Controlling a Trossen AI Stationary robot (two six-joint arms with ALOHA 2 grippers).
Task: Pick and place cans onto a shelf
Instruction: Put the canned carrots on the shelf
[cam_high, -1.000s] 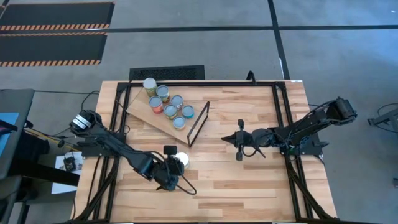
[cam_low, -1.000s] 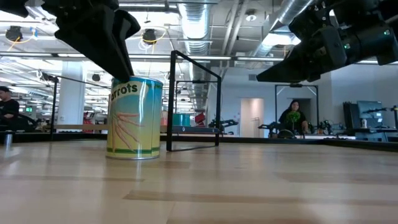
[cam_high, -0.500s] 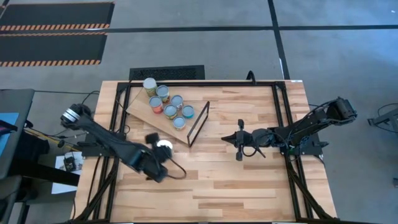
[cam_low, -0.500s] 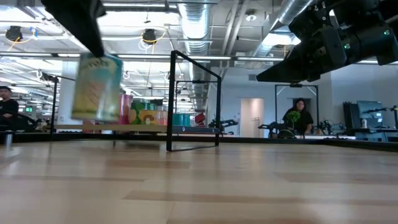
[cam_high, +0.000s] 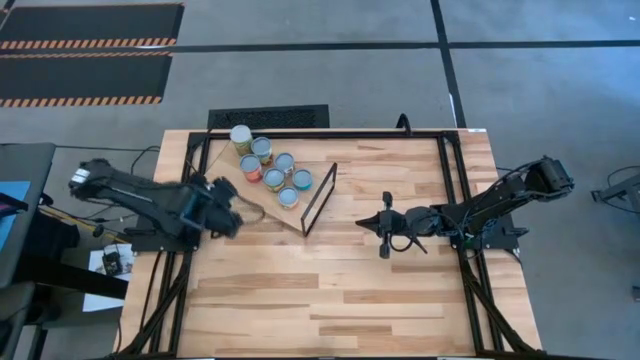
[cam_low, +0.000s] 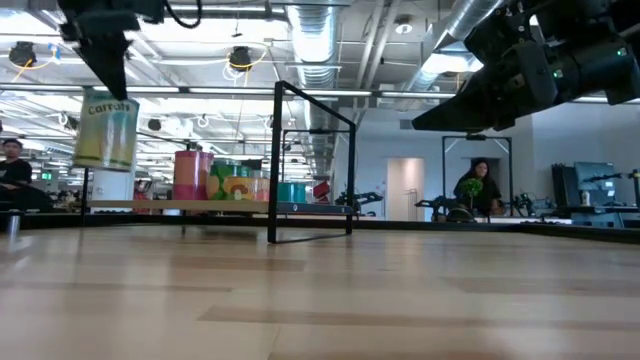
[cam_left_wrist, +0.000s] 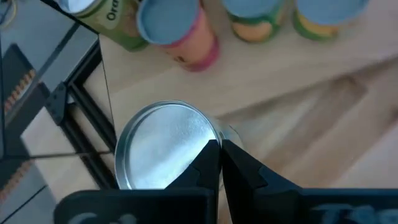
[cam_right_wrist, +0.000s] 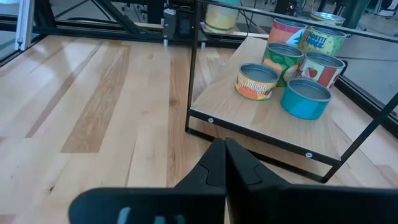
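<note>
One can aloft, low view | left tool clenched on rim, wrist view

Your lifted can at the low view's upper left shows yellow-green; shelf pale plywood (black frame), cans orange, red, blue.

Cans crowd shelf's rear; front seemingly free.

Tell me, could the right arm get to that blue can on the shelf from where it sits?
Probably not directly. The thin black frame stands between the right gripper and the blue can, so it would likely have to come over the top.
</note>
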